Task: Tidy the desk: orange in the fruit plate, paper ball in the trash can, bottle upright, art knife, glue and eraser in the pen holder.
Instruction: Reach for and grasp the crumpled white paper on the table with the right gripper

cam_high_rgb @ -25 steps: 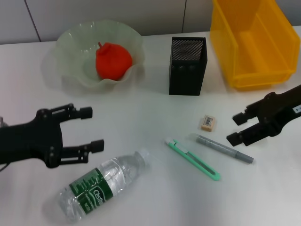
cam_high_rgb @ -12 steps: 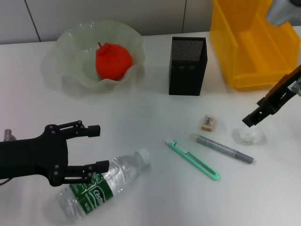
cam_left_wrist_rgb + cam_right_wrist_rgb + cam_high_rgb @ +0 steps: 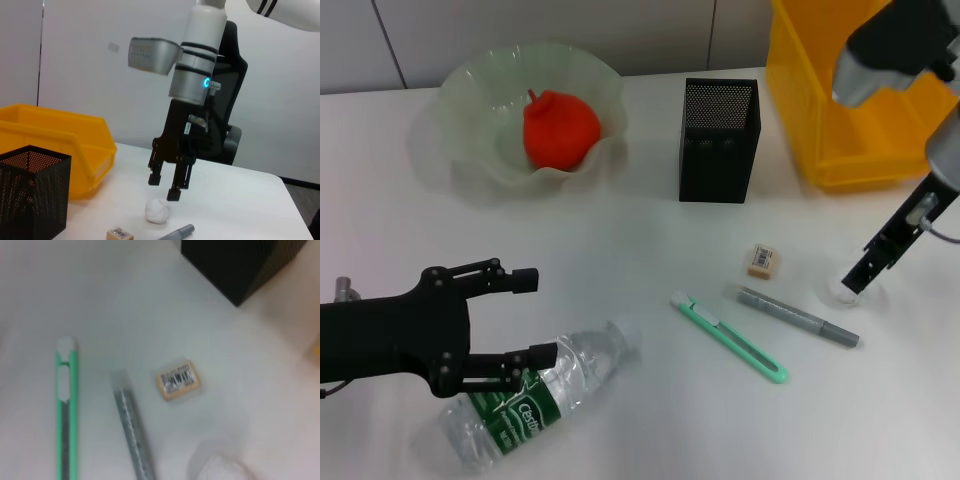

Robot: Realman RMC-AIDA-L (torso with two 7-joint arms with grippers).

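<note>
The orange lies in the pale green fruit plate. A clear bottle with a green label lies on its side at the near left. My left gripper is open beside the bottle's shoulder, its lower finger over the bottle. The white paper ball sits just under my right gripper, which points straight down and is open. The eraser, the grey glue and the green art knife lie on the table in front of the black mesh pen holder.
The yellow bin serving as trash can stands at the back right, beside the pen holder. The right wrist view shows the eraser, glue, art knife and the paper ball's edge.
My right arm swung down from a higher, tilted pose to vertical over the paper ball, which was uncovered. My left gripper moved nearer and lower, onto the bottle's shoulder.
</note>
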